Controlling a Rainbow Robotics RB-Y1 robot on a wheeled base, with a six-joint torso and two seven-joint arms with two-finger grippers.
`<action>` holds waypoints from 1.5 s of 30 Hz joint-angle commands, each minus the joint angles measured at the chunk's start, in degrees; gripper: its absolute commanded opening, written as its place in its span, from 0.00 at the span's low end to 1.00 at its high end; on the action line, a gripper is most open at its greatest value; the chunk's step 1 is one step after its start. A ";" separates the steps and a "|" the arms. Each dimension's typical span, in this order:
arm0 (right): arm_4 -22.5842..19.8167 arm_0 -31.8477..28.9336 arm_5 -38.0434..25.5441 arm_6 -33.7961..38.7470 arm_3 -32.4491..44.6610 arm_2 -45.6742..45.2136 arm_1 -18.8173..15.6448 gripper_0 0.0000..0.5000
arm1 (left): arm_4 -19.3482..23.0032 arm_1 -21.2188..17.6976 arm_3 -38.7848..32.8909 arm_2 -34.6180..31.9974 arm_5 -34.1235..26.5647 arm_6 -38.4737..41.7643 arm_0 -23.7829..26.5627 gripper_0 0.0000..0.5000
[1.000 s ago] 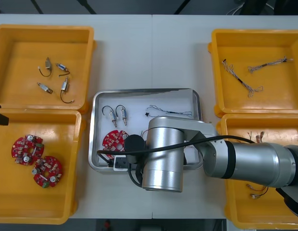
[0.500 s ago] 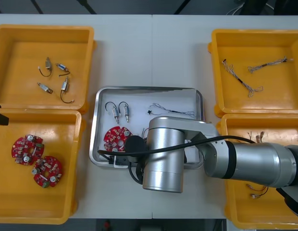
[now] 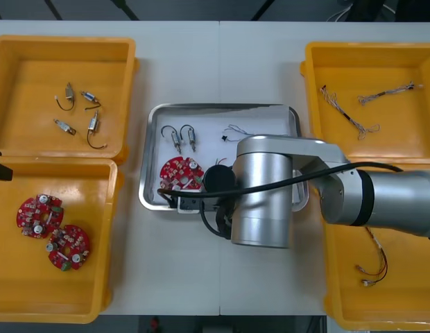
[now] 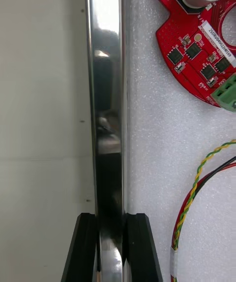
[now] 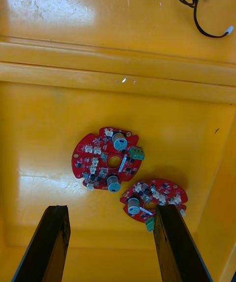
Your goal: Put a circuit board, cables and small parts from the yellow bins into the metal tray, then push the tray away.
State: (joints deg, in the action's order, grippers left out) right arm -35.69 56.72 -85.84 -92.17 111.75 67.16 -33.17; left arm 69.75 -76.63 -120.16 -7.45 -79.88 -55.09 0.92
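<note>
Loading looks done imo: the metal tray (image 3: 222, 108) between the yellow bins (image 3: 62, 43) holds a red circuit board (image 3: 181, 173), two small metal parts (image 3: 182, 137) and cables (image 3: 241, 130), and the right gripper (image 4: 111, 219) is clamped on its near rim, so only the push seems left, while the left gripper (image 5: 110, 211) idles, fingers apart, over the near left bin (image 5: 44, 115).

Four bins (image 3: 14, 48), one tray (image 3: 222, 107), three boards (image 3: 181, 173), six small metal parts (image 3: 94, 123).

The metal tray (image 3: 222, 108), white inside, lies between the yellow bins (image 3: 62, 40), holding a red circuit board (image 3: 181, 173), two small parts (image 3: 183, 137) and cables (image 3: 237, 130).
</note>
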 commanded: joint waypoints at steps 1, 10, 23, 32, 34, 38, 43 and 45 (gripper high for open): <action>-0.52 4.90 1.91 1.12 -0.66 0.60 -1.37 0.00 | -0.58 -2.56 -1.13 -1.34 -0.01 -2.22 -0.83 1.00; -0.52 7.53 9.29 -1.52 -7.96 0.60 -0.76 0.00 | -0.58 -2.56 -1.13 -1.34 -0.01 -2.22 -0.83 1.00; -4.91 11.31 16.94 -13.65 -19.47 0.60 -0.05 0.00 | -0.58 -2.56 -1.13 -1.34 -0.01 -2.22 -0.83 1.00; -8.69 13.60 23.18 -19.80 -28.08 0.60 0.74 0.00 | -0.58 -2.56 -1.13 -1.34 -0.01 -2.22 -0.83 1.00; -9.22 14.12 24.67 -21.21 -30.02 0.60 0.83 0.00 | -0.58 -2.56 -1.13 -1.34 -0.01 -2.22 -0.83 1.00; -10.10 14.65 27.22 -22.17 -32.39 0.60 0.91 0.00 | -0.58 -2.56 -1.13 -1.34 -0.01 -2.22 -0.83 1.00; -10.72 15.53 30.56 -23.14 -34.59 0.60 0.91 0.00 | -0.58 -2.56 -1.13 -1.34 -0.01 -2.22 -0.83 1.00; -10.72 16.41 31.96 -23.40 -35.73 0.60 1.00 0.00 | -0.58 -2.56 -1.13 -1.34 -0.01 -2.22 -0.83 1.00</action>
State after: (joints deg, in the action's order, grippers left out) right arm -45.86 69.63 -55.70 -113.01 77.27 67.20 -33.12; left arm 69.73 -76.63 -120.18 -7.45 -79.88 -55.09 0.92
